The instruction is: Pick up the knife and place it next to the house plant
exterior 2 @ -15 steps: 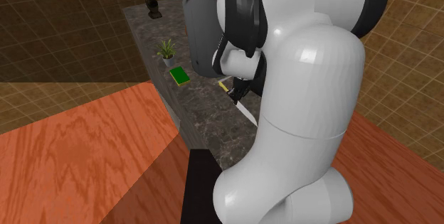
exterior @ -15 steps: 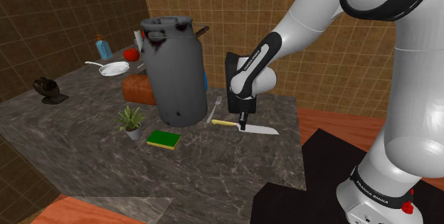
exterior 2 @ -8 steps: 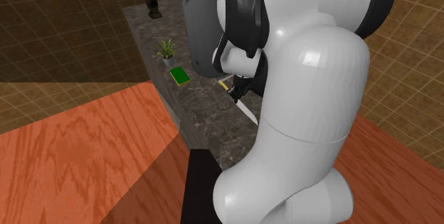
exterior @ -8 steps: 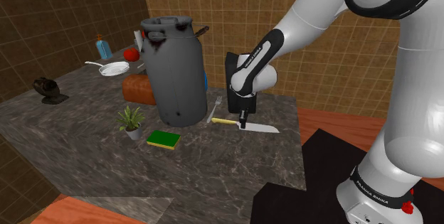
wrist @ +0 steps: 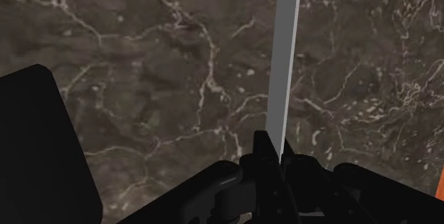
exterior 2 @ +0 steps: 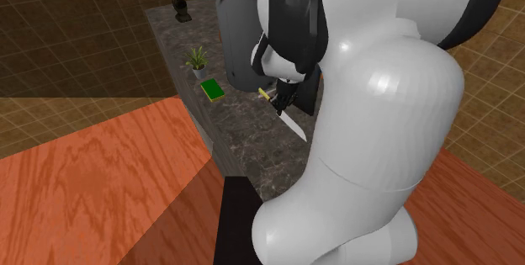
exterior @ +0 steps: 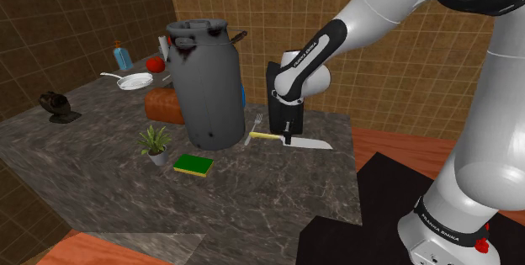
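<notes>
The end effector (exterior: 288,140) is clenched on the knife (exterior: 310,144), gripping it where the yellow handle meets the blade. In the wrist view the grey blade runs straight out from between the black fingers over the dark marbled surface (exterior: 252,196). The knife looks to hang level and just clear of that surface, though the gap is hard to judge.

Its long axis lies across the shoulder view, with the handle toward that view's left and the tip toward its right. The house plant (exterior: 155,143) stands well apart toward the shoulder view's left, in a small pot beside the foot of the big grey milk can (exterior: 206,87). A green sponge (exterior: 193,166) lies just beside the plant on the nearer side. A fork (exterior: 255,125) rests near the knife's handle end.

The carry therefore likely runs handle-first toward the plant, passing in front of the can.
</notes>
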Robot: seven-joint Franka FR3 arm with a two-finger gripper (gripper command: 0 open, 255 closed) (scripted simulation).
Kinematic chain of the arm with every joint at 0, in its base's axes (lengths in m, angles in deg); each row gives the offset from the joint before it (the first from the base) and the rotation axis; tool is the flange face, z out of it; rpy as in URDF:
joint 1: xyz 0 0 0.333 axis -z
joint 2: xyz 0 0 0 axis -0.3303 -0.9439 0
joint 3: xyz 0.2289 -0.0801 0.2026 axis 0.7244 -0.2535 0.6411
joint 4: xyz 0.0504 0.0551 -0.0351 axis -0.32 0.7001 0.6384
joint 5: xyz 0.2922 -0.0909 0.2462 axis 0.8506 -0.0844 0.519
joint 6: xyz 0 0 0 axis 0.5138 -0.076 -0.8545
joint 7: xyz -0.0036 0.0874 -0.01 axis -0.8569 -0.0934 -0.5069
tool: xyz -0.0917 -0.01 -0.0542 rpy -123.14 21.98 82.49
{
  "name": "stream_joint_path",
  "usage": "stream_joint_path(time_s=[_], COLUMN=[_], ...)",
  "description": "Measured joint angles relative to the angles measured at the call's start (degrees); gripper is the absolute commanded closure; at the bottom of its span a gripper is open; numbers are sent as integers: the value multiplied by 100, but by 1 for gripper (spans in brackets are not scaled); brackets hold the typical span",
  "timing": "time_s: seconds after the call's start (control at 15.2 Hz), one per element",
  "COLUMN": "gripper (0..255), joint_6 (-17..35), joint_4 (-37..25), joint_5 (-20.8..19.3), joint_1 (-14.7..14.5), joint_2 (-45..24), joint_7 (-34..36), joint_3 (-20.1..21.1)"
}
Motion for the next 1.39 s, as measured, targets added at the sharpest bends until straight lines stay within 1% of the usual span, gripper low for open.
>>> stream_joint_path(time_s=[0.86, 1.39], gripper=[255, 255], joint_6=[-938, -1543], joint_4=[-165, -399], joint_5=[-211, -307], joint_1=[-4, 6], joint_2=[789, 1167], joint_7=[238, 358], joint_3=[-49, -62])
